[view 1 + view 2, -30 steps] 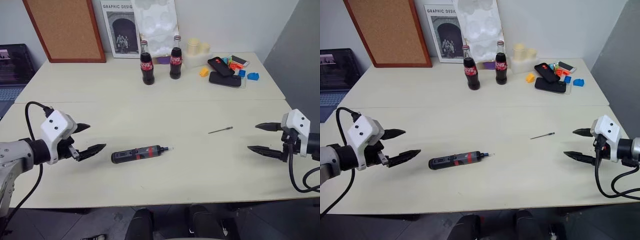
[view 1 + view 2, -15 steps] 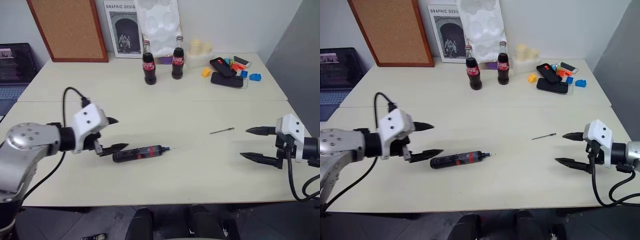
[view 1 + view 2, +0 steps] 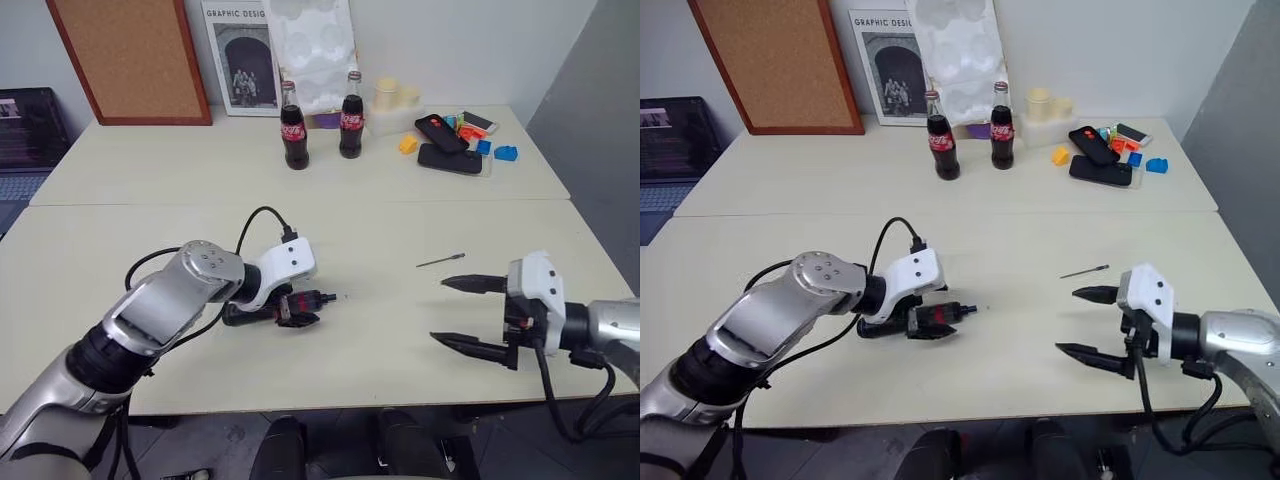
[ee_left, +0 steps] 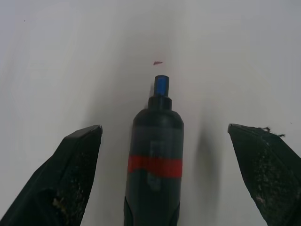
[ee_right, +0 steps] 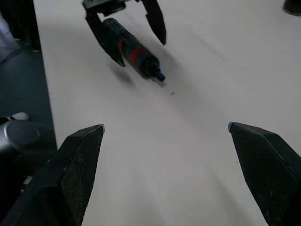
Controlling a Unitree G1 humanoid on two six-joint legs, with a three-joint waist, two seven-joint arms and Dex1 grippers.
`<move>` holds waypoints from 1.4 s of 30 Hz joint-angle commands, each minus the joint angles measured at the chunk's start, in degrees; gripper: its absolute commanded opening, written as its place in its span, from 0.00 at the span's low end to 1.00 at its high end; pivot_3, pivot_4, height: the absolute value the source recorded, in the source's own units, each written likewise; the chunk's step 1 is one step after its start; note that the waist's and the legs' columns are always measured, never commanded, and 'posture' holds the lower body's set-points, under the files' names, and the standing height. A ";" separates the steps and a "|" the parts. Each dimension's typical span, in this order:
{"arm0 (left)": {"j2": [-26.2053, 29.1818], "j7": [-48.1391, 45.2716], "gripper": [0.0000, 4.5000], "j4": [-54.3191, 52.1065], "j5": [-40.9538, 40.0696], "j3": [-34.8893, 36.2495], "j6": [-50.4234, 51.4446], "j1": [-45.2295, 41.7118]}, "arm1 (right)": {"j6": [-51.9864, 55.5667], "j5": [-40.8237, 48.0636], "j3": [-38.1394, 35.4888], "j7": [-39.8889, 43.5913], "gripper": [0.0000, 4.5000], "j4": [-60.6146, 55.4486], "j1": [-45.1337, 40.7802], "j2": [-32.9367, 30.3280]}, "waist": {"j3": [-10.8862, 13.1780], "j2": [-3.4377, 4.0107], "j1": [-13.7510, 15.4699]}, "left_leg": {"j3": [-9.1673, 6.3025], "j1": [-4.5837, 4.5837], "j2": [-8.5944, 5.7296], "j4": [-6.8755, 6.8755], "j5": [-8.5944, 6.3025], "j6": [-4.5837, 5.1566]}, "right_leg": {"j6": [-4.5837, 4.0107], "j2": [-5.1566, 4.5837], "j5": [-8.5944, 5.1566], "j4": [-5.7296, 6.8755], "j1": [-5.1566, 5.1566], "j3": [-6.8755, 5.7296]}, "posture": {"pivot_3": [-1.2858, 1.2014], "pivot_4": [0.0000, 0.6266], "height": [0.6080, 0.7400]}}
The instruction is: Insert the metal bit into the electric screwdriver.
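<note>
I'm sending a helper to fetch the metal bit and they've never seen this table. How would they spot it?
On the near half of the cream table, look just ahead of the right gripper. The metal bit lies alone there, a needle-thin grey rod, far slimmer than the electric screwdriver.

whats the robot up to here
It is going for the screwdriver, which lies on the table. The left pincer is open with a finger on each side of the tool's body, not yet closed on it. The right pincer is open too, hovering over the table near the bit, which lies untouched. Nothing is picked up or inserted yet.
</note>
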 commanded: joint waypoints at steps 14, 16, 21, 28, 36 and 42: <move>-3.23 -5.04 1.00 7.81 8.44 -6.34 -3.11 -4.42 | 0.41 2.15 2.81 -4.03 0.99 -4.66 -0.23 1.22 | 0.00 0.00 0.04 | -0.03 -0.06 0.01 0.14 0.00 0.00 | 0.00 0.01 0.00 0.02 0.00 -0.02 | 0.52 0.24 1.00; -3.04 -5.70 1.00 8.11 9.08 -6.46 -3.52 -4.30 | 0.25 2.06 3.29 -4.04 0.99 -4.55 -0.49 1.19 | 0.00 0.00 0.04 | -0.03 -0.06 0.01 0.17 0.00 0.00 | 0.00 0.01 0.00 0.03 0.00 -0.01 | 0.52 0.24 1.00; -3.28 -6.69 0.76 9.10 10.41 -6.82 -4.24 -3.64 | -0.13 1.88 4.09 -4.41 1.00 -4.55 -0.76 1.25 | 0.00 -0.01 0.04 | -0.03 -0.06 0.01 0.23 0.00 0.00 | 0.00 0.01 0.00 0.06 0.01 0.00 | 0.52 0.24 1.00; -5.64 -6.85 0.41 12.03 13.38 -8.61 -7.18 -3.05 | -0.09 2.19 4.37 -4.66 1.00 -5.05 -0.99 1.11 | -0.12 0.08 0.12 | -0.04 -0.04 0.00 0.38 0.00 0.00 | -0.07 0.00 -0.03 0.08 0.10 0.01 | 0.52 0.24 1.00; -7.59 -7.15 0.37 13.54 15.44 -7.49 -11.96 -3.01 | 0.73 3.68 3.63 -4.44 1.00 -5.51 -1.26 0.62 | -0.46 0.22 0.41 | -0.05 -0.03 -0.07 0.55 0.00 0.01 | -0.18 -0.03 -0.09 0.04 0.21 0.10 | 0.52 0.24 1.00; -12.56 -4.86 0.37 17.22 12.89 -0.15 -16.66 -7.45 | 2.44 8.58 -0.21 -5.27 1.00 -4.87 -2.77 0.64 | -0.46 0.23 0.63 | -0.06 -0.07 -0.10 0.56 0.01 0.01 | -0.16 -0.05 -0.08 0.05 0.19 0.10 | 0.52 0.24 1.00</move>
